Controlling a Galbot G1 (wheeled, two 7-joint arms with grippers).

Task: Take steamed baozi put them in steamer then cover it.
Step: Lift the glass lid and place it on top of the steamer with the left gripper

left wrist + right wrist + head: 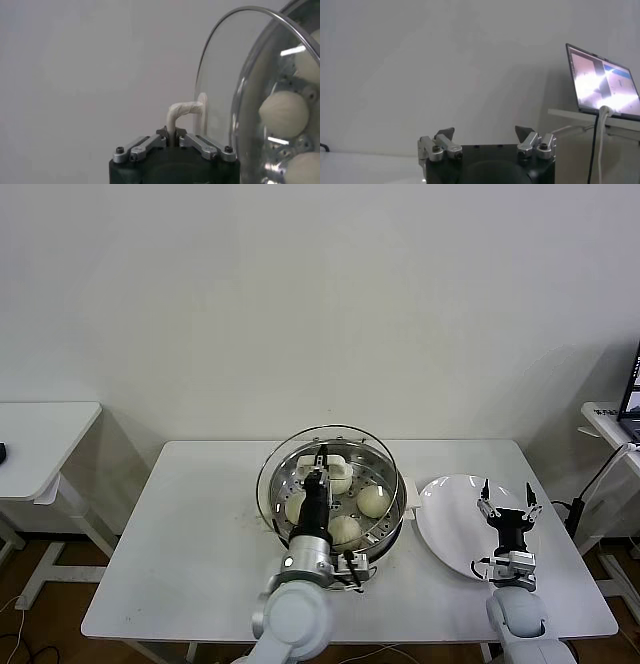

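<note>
Steel steamer (383,469) holding four baozi (373,501), left gripper (322,463) clamping one glass lid (220,75), right gripper (507,505) spread over plate (445,519).

Center frame, the steamer (335,494) sits on the counter (190,534) with the baozi (373,501) inside, the lid (290,454) held tilted over it by the left hand (317,472), and at right the plate (450,519) lies under the right hand (506,506).

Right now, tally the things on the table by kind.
Baozi: 4, all inside the steamer
Steamer: 1
Glass lid: 1, held by the left end effector
White plate: 1
Total: 7
</note>
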